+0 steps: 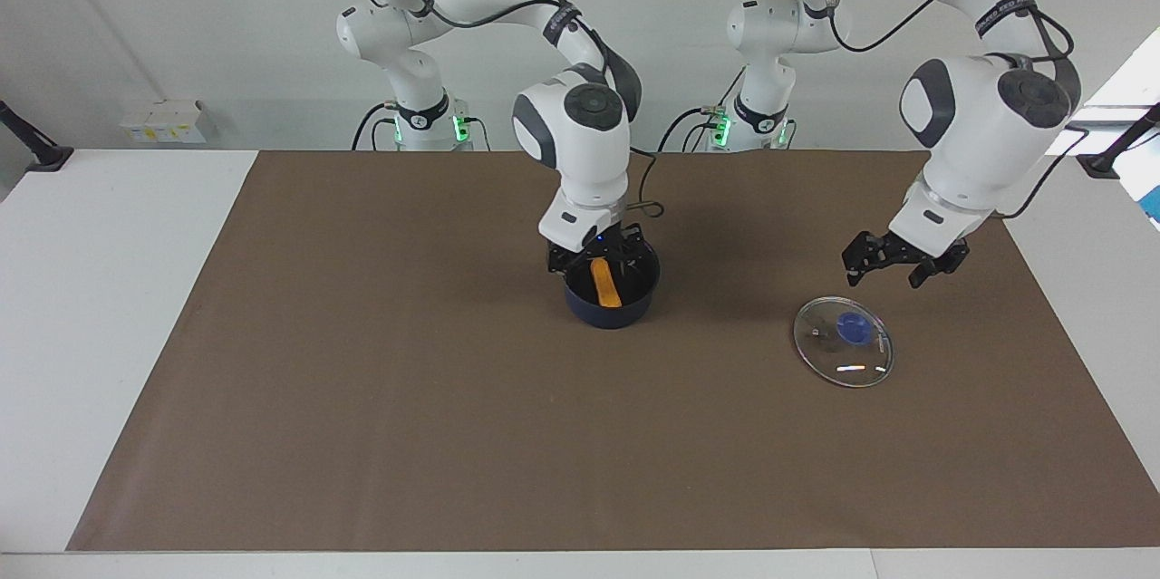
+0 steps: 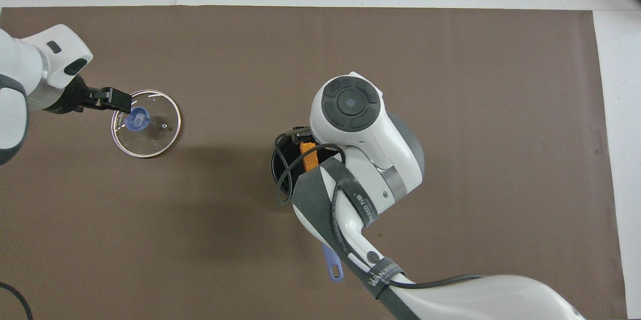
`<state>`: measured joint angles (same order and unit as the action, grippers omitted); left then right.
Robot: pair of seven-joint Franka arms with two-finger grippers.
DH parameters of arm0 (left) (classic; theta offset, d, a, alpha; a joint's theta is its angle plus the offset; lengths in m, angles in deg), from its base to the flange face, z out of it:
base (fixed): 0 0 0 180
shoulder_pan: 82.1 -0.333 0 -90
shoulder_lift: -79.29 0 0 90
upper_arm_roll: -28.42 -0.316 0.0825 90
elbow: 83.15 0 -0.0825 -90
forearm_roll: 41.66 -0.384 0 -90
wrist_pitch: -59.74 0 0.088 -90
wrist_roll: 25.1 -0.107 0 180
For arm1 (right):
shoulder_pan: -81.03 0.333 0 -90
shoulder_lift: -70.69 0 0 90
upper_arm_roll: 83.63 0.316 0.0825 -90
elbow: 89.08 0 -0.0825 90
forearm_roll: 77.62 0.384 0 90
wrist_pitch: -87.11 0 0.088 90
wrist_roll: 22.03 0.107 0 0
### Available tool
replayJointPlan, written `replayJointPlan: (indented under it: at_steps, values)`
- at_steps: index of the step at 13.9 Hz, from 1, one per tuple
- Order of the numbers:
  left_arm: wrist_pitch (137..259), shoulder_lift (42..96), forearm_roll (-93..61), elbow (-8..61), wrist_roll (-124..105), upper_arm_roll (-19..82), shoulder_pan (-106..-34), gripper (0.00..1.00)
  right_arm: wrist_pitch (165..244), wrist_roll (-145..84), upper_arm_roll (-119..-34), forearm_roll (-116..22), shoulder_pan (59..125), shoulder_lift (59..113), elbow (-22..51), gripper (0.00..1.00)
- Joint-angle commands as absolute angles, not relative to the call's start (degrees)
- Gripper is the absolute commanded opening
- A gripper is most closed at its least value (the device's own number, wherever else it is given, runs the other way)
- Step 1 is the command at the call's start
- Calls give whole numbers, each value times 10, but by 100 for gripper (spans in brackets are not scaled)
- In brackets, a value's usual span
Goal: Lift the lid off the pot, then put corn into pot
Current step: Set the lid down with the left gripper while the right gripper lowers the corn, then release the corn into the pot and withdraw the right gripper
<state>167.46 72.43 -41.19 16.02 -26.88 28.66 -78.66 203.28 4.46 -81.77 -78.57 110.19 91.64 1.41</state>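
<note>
The dark blue pot [image 1: 613, 300] stands mid-table, and in the overhead view the pot [image 2: 279, 162] is half hidden under the right arm, its handle tip [image 2: 333, 270] poking out nearer the robots. The orange corn [image 1: 604, 284] lies slanted inside it, also seen as the corn [image 2: 309, 155] from above. My right gripper [image 1: 598, 255] hovers just over the pot, open, clear of the corn. The glass lid [image 1: 843, 342] with its blue knob [image 2: 136, 119] lies flat on the mat toward the left arm's end. My left gripper [image 1: 890, 264] hangs open above the mat beside the lid, holding nothing.
A brown mat [image 1: 362, 398] covers most of the white table [image 1: 100, 289]. A small white box [image 1: 163, 120] sits at the table's edge by the wall. Black clamp mounts [image 1: 36, 153] stand at both ends. A loose cable [image 1: 1024, 198] hangs from the left wrist.
</note>
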Motion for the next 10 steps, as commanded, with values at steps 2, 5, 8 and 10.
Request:
replayJointPlan:
  at_steps: [2,5,8,10]
  values:
    - [1632,761,-415,162,-267,283,-791,100,1969,47,-813,-794,1036,841,26,100]
    - [1607,757,-415,130,-296,282,-793,100,1909,-9,-812,-796,978,792,26,100]
    - [1607,754,-416,127,-300,282,-809,100,1869,-51,-812,-795,926,760,26,100]
    - [1607,753,-415,125,-318,282,-819,100,1854,-52,-813,-795,906,744,22,100]
